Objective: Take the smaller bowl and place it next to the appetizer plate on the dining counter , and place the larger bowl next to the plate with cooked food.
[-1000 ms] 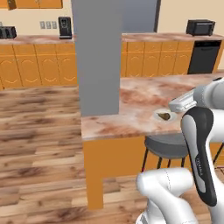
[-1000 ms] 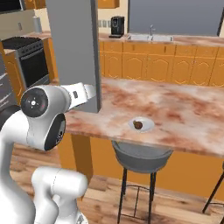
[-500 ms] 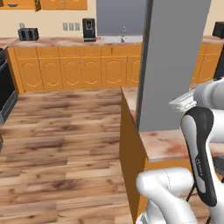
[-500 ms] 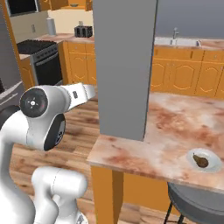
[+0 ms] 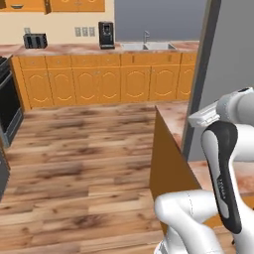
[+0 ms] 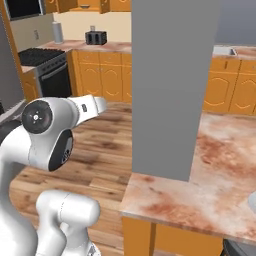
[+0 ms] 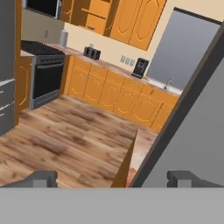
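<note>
Dining counter, left base view: I see its reddish marbled top and orange end panel at right, beside the grey pillar.
Left base view, surroundings: wood floor ahead of me; wall cabinets across the room with a coffee machine, toaster and sink on top; dark stove at far left.
Dining counter, right base view: the marbled top runs to the right, with the pillar standing on its near corner.
Right base view, far edge: a pale rim on the counter at the right border, too cut off for me to identify.
Right base view, background: stove and toaster against the back wall.
Dining counter, hand view: its end corner sits just ahead, pillar slanting at right.
Claw, hand view: claw with fingertips set wide apart, gripping nothing.
Hand view, background: stove, coffee machine, toaster.
</note>
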Motion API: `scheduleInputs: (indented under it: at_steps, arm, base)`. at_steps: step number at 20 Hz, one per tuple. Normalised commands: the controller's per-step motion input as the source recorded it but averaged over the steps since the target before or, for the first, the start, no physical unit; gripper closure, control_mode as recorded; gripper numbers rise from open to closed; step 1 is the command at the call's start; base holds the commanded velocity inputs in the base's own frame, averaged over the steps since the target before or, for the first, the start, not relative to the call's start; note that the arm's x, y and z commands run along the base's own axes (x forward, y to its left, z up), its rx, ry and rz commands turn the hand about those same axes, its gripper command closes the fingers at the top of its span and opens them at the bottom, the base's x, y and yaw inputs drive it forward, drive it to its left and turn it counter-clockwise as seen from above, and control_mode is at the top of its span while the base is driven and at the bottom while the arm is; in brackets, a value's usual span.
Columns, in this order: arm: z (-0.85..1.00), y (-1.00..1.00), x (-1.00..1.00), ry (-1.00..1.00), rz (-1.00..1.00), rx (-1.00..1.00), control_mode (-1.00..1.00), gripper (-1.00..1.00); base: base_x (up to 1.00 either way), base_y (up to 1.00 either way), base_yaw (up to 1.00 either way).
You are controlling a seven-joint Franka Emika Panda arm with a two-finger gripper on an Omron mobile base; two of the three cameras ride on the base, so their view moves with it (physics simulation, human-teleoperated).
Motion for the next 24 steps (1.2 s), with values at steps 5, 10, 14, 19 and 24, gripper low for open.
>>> scheduleInputs:
  at_steps: [5,10,14,19,24]
  arm:
    - [0.0,0.0,0.0,0.0,0.0,0.0,1.0,-1.0]
    - [0.0,0.0,0.0,0.0,0.0,0.0,1.0,-1.0]
    - [0.0,0.0,0.0,0.0,0.0,0.0,1.0,-1.0]
    - [0.0,0.0,0.0,0.0,0.0,0.0,1.0,-1.0]
    - [0.0,0.0,0.0,0.0,0.0,0.0,1.0,-1.0]
  base:
    - [0.94,1.0,0.0]
    - [0.09,1.0,0.0]
    - [-0.1,1.0,0.0]
    - [0.48,0.96,0.0]
    - [1.0,0.37,-0.08]
